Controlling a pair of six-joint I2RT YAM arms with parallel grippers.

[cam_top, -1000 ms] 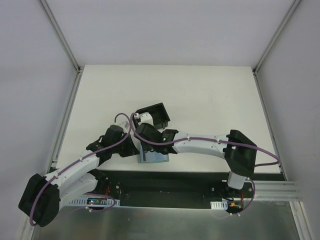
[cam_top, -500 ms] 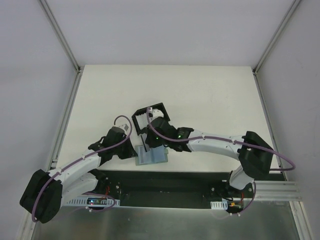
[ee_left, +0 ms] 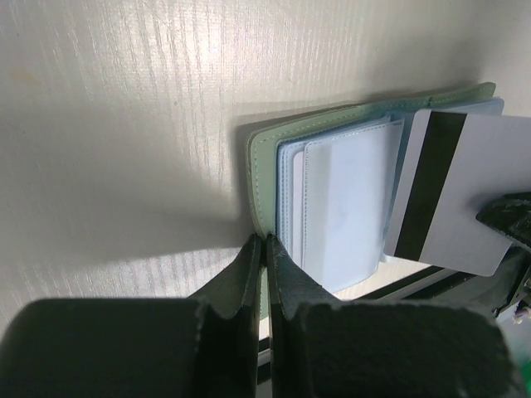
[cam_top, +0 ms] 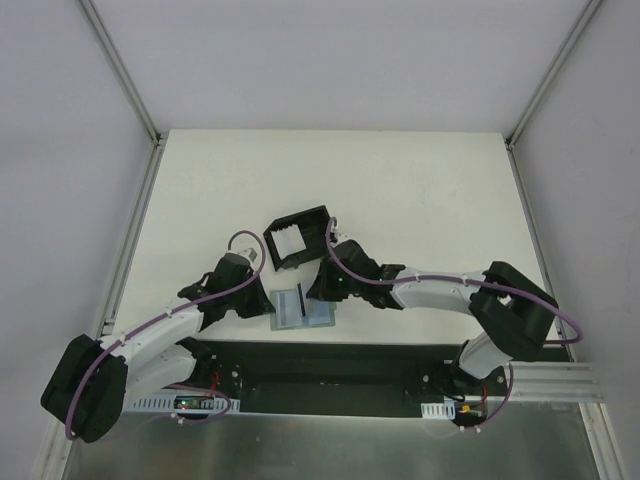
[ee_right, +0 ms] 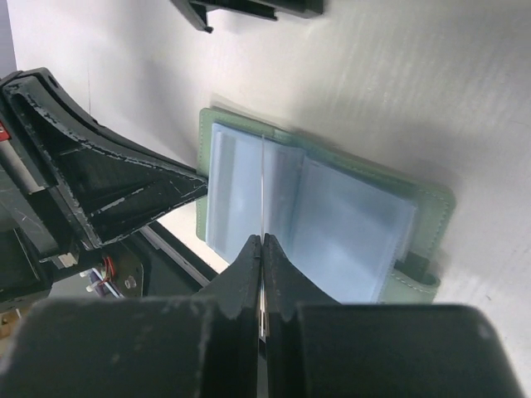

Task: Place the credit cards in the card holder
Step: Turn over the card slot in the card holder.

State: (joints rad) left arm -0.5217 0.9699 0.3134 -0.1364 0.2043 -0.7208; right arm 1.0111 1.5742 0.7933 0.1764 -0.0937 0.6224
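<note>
Near edge of table (cam_top: 420, 190), over open grey-green case (ee_left: 259, 174) | right gripper (ee_right: 261, 242) clamped on striped card (ee_left: 465, 199), held edge-on | left gripper (ee_left: 264, 242) pinching case cover | black box (cam_top: 305, 214) just beyond, apart | risk: thin card pivots or slips in pinch, catches pocket edge; case drags if left lets go

The white-and-black left arm (cam_top: 160, 330) reaches low and to the right, its left gripper (ee_left: 264, 245) pinched onto the edge of the grey-green flat case (ee_left: 261, 182). The right arm (cam_top: 435, 290) stretches leftward, its right gripper (ee_right: 261, 242) clamped on the whitish-grey dark-striped plastic card (ee_left: 481, 174).
</note>
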